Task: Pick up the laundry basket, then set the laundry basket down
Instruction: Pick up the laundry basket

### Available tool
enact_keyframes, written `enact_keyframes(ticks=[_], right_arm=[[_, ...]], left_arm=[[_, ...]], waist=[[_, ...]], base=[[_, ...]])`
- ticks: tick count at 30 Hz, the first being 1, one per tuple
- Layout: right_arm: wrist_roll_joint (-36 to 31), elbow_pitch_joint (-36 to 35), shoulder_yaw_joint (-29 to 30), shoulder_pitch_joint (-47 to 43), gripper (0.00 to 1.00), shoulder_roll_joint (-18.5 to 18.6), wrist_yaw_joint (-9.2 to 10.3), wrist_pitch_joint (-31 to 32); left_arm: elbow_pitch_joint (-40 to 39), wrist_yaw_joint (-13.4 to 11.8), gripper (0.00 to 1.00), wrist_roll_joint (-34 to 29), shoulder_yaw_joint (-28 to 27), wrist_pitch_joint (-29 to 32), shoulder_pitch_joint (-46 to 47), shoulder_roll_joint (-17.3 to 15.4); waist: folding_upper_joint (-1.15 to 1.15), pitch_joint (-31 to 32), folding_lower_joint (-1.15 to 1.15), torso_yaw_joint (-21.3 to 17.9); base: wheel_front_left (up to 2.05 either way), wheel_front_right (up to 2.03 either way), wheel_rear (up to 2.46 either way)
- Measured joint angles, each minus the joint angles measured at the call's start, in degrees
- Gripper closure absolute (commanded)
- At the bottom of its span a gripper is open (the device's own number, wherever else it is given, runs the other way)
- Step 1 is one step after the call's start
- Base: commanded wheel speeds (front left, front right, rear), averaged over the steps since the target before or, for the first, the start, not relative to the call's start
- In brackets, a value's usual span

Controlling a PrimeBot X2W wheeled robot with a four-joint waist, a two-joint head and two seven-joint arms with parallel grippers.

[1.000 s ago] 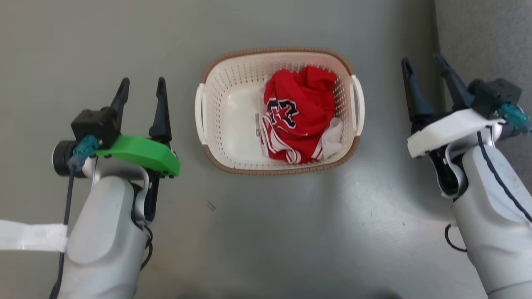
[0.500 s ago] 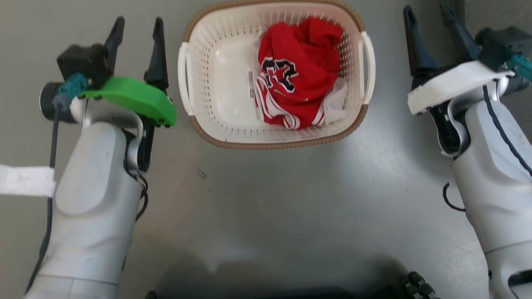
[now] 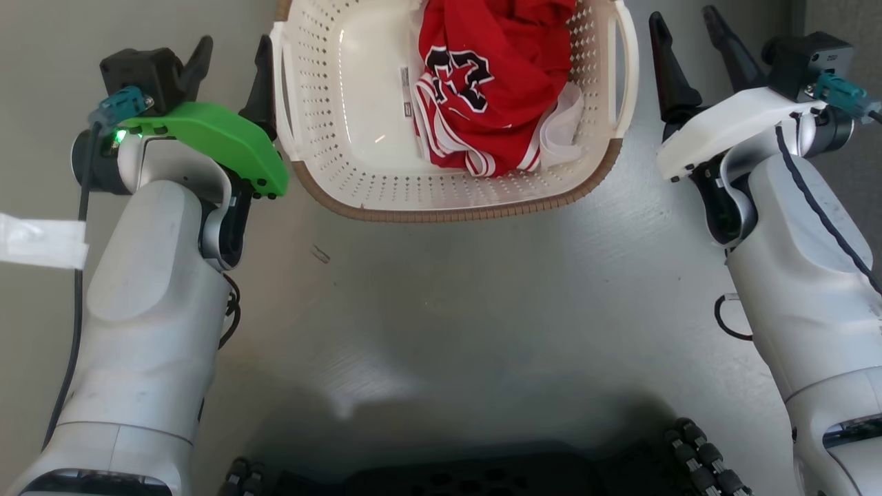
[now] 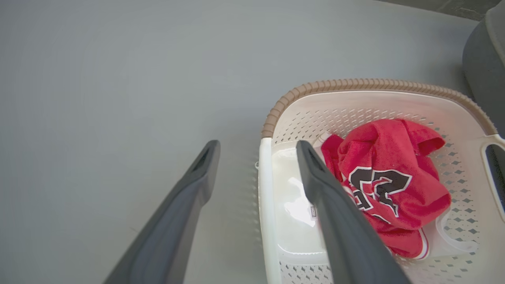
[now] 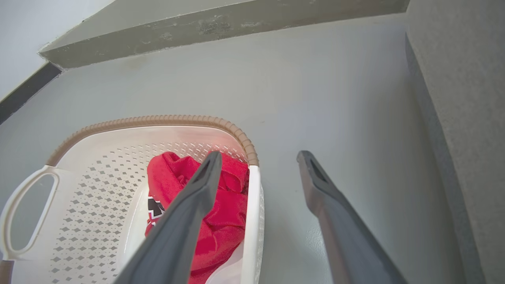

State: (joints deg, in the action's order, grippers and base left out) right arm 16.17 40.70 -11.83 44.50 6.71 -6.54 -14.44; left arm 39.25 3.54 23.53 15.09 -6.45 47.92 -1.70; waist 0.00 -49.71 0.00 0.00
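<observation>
Laundry basket [image 3: 441, 214] far end cropped, head view.

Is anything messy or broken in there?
Nothing looks broken. The laundry basket sits upright on the grey floor with its rim whole. The red jersey inside is just scrunched in a heap toward the robot's right side, not folded. There's a small dark scuff on the floor nearby.

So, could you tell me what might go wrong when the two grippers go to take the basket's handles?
1. Both the left gripper and right gripper are open beside the laundry basket, holding nothing; a finger that meets a side handle could shove the basket along the smooth floor.
2. The red jersey lies heaped toward the right side, so the right gripper's inner finger might snag cloth, and an uneven lift could tip the basket.
</observation>
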Motion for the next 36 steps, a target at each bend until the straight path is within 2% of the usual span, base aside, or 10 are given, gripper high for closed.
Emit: enact_keyframes(ticks=[10,30,31,32,33,36], right_arm=[[0.89,6.27,-1.51,2.85,0.0,-1.14,-0.02,0.01],[1.27,13.33,-5.34,8.48,0.0,-2.05,-0.52,0.01],[1.54,13.82,-5.48,8.98,0.16,-2.2,-0.52,0.01],[1.57,14.0,-5.67,9.12,0.78,-2.2,-0.53,0.01],[1.62,14.25,-5.83,9.23,1.0,-2.21,-0.53,0.01],[2.08,14.79,-6.82,9.65,1.0,-2.88,-1.13,0.0]], left_arm=[[6.7,1.26,0.0,1.12,0.19,2.14,2.59,0.16],[14.71,2.08,0.0,1.63,0.52,2.79,8.0,0.32],[15.67,2.29,0.0,2.05,0.48,2.61,8.53,0.33],[15.97,2.43,0.0,2.29,0.47,2.61,8.65,0.33],[16.5,2.47,1.0,2.55,0.54,2.75,8.79,0.35],[17.52,3.05,1.0,3.27,0.77,3.22,9.25,0.94]], waist=[[0.0,-3.21,0.0,-0.75],[0.0,-7.42,0.0,-2.08],[0.0,-7.61,0.0,-2.2],[0.0,-7.65,0.0,-2.23],[0.0,-7.67,0.0,-2.25],[0.0,-7.74,0.0,-2.3]], base=[[0.0,0.0,0.0],[0.0,0.0,0.0],[0.0,0.0,0.0],[0.0,0.0,0.0],[0.0,0.0,0.0],[0.0,0.0,0.0]])
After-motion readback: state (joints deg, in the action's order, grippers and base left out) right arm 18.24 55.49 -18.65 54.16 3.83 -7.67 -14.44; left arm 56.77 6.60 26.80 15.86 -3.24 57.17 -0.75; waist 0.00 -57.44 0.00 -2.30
